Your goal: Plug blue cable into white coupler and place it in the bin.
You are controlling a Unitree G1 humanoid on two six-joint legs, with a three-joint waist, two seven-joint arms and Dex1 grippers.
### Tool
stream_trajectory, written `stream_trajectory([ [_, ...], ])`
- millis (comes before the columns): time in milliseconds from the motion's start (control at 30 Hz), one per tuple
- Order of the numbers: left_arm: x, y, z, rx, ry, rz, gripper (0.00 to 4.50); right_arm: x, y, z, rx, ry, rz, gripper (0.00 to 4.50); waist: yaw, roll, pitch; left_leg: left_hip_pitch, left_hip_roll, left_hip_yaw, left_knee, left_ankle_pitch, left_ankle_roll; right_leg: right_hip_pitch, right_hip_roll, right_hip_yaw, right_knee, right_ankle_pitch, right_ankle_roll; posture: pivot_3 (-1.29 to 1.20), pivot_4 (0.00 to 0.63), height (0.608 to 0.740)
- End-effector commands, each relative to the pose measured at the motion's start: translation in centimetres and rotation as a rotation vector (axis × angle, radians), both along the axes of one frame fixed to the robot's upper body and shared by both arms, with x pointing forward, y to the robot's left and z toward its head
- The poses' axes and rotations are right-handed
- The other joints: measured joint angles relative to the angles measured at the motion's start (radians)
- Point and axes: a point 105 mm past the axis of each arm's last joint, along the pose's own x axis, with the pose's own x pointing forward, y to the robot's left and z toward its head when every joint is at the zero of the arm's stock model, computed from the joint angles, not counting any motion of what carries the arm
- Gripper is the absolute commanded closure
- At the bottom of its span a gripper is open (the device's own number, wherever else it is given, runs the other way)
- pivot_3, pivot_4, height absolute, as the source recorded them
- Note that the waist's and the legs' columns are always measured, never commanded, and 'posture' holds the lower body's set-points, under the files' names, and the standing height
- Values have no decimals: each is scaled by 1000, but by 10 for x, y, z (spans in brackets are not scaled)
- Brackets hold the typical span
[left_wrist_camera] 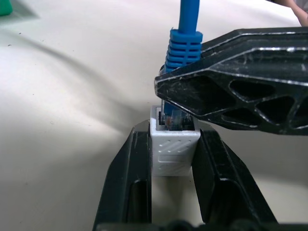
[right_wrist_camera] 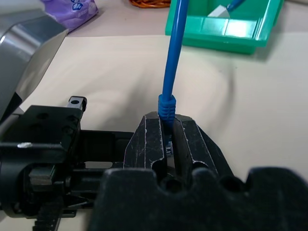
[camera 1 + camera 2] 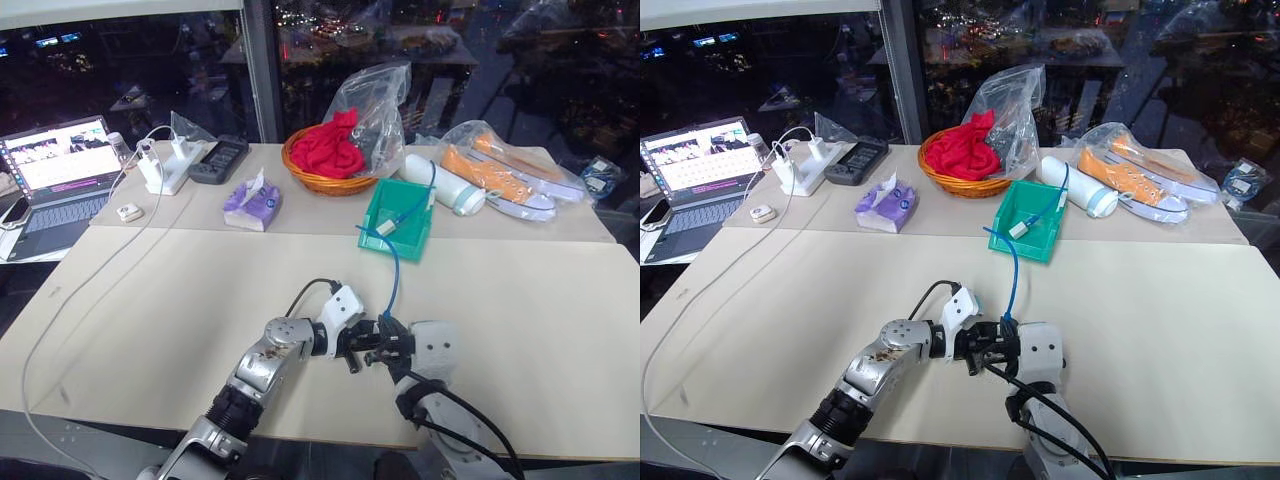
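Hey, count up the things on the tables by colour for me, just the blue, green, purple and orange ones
Blue: 2, the blue cables
Green: 1, the bin
Purple: 1, the tissue pack
Orange: 2, the wicker basket and the shoes
Total: 6

The right gripper (image 2: pixel 167 137) is pinching the blue cable (image 2: pixel 174 53) at its ribbed plug end; the cable is rising toward the bin (image 2: pixel 250 36).

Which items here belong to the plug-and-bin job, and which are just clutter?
Job items:
blue cable, plug pinched in right end effector
white coupler, clamped in left end effector
bin

Clutter:
orange basket
tissue pack
laptop
bagged shoes
chargers
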Motion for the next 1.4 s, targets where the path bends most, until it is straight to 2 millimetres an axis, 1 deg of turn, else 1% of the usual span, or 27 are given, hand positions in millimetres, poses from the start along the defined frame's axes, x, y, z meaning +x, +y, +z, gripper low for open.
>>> stream_trajectory([
  [33,-2,-4,13,-39,-38,-14,3830,-14,12,-50,0,261,83,4500,1,0,0,2,0,0,-1,0,1,2,0,0,0,-1,0,0,150,740],
  [167,-2,-4,13,-40,-36,-11,3830,-24,8,-68,-56,340,103,4500,2,-1,-3,3,0,0,-1,-1,2,4,0,0,-1,-3,4,0,150,740],
  [300,-2,-2,13,-39,-36,-8,3830,-32,0,-86,-103,441,88,4500,4,-3,-9,5,0,0,-2,-2,3,6,0,0,-1,-3,3,0,150,740],
  [400,-2,-1,14,-38,-37,-5,3830,-37,-8,-97,-109,529,54,4500,5,-8,-18,7,0,0,-4,-2,3,8,0,-1,-1,-4,2,0,150,740],
  [500,-2,0,14,-36,-37,-2,3830,-43,-13,-104,-104,608,32,4500,8,-13,-24,9,0,0,-5,-3,4,9,0,-1,-1,-6,3,0,150,740],
  [567,-2,1,14,-37,-36,2,3830,-47,-13,-107,-116,643,44,4500,9,-14,-25,10,1,0,-5,-3,4,9,0,-1,-1,-9,6,0,150,740],
  [733,-2,1,13,-34,-34,8,3830,-50,-14,-111,-133,681,56,4500,12,-17,-31,15,1,0,-7,-4,6,12,0,-1,-1,-11,7,0,150,740],
  [900,0,2,13,-39,-31,18,3830,-41,-13,-100,-127,621,54,4500,13,-18,-32,18,1,0,-7,-5,8,15,0,-1,-1,-14,9,0,150,740],
  [967,0,4,14,-50,-34,17,2824,-37,-14,-97,-132,606,50,4500,13,-18,-32,18,1,0,-7,-5,8,15,0,-1,-1,-14,9,0,150,740],
  [1000,0,3,14,-51,-34,10,2652,-36,-15,-96,-138,602,47,4500,13,-19,-33,18,1,0,-7,-5,8,15,0,-1,-1,-14,9,0,150,740],
  [1033,0,4,14,-46,-36,15,2356,-35,-17,-94,-140,594,42,4500,13,-18,-33,19,1,0,-7,-5,8,16,0,-1,-1,-14,9,0,150,740],
  [1133,3,6,14,-37,-41,29,1356,-31,-21,-91,-150,578,35,4500,22,-19,-34,20,1,0,-7,-5,8,18,0,-1,-1,-14,9,0,150,740],
  [1167,5,10,16,-39,-52,40,1024,-29,-22,-88,-154,563,34,4500,27,-19,-34,20,1,0,-7,-5,8,18,0,-1,-1,-14,9,0,150,740],
  [1300,7,30,26,-34,-114,58,1024,-19,-25,-73,-154,485,31,4500,31,-19,-33,20,1,0,-7,-5,8,19,0,-1,-1,-14,10,0,150,740],
  [1367,-2,44,40,-66,-126,20,1024,-11,-26,-56,-156,405,38,4500,28,-18,-32,20,1,0,-7,-5,8,18,0,-1,-1,-14,10,0,150,740],
  [1400,-11,52,49,-108,-99,-17,1024,-8,-26,-45,-142,350,46,4500,26,-16,-30,19,1,0,-7,-5,8,17,0,-1,-1,-14,10,0,150,740],
])
